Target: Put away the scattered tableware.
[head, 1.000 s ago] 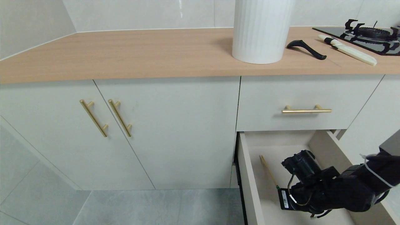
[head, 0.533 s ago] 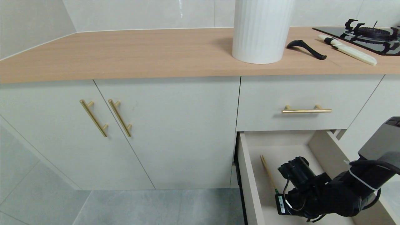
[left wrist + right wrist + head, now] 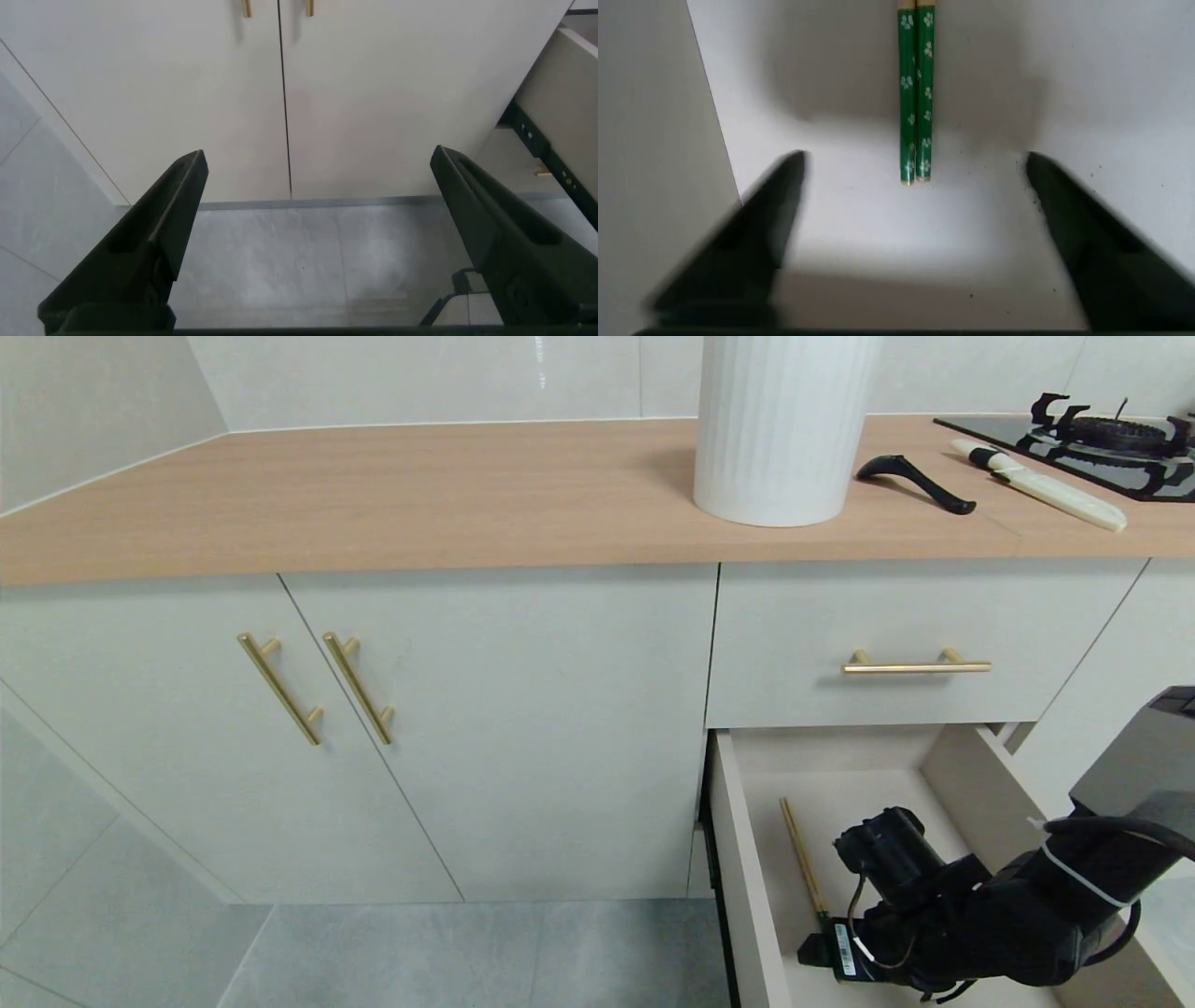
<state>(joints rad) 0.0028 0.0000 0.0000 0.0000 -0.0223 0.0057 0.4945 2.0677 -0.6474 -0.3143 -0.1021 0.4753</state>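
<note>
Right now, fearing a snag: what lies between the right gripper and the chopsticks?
Only bare drawer floor, in the right wrist view; the chopsticks touch neither finger of the open right gripper.

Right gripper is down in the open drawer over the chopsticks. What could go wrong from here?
1. The chopsticks lie between the open fingers of the right gripper. A sideways exit could drag them across the floor of the drawer.
2. In the head view the gripper sits low and close to the drawer wall on the robot's left, so a careless pull-out may clip that wall.
</note>
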